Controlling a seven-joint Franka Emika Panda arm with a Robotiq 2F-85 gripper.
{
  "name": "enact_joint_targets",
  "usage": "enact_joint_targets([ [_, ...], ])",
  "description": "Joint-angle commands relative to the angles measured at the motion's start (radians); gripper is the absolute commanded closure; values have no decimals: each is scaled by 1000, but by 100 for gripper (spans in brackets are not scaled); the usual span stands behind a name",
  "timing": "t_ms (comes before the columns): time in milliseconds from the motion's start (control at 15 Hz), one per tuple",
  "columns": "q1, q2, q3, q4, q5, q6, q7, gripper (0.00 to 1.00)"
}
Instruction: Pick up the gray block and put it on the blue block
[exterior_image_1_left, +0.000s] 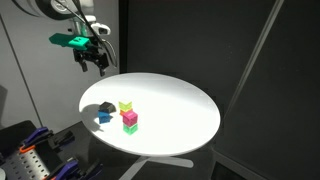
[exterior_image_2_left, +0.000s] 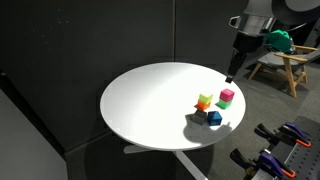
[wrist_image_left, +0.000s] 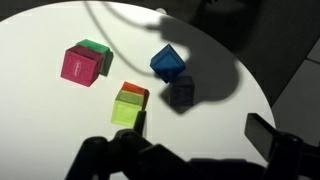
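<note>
Tool hung with its jaws spread wide and empty, high over the far left rim of the round white table, well apart from the blocks. In the wrist view the small dark gray cube appeared to lie in dark shadow just beside the small blue cube; whether they touched I could not tell. That closeness was the risk: a jaw coming down could have knocked the blue cube askew. The shadow could also have hidden the gray cube's edges, and the yellow-green cube nearby invited a wrong pick.
</note>
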Motion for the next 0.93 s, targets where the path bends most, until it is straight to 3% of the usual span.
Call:
enact_joint_targets([
  [0, 10, 5, -8, 0, -5, 3, -1, 0],
  [400, 15, 60, -5, -1, -6, 38, -5, 0],
  [867, 5, 178, -4, 8, -13, 157, 7, 0],
])
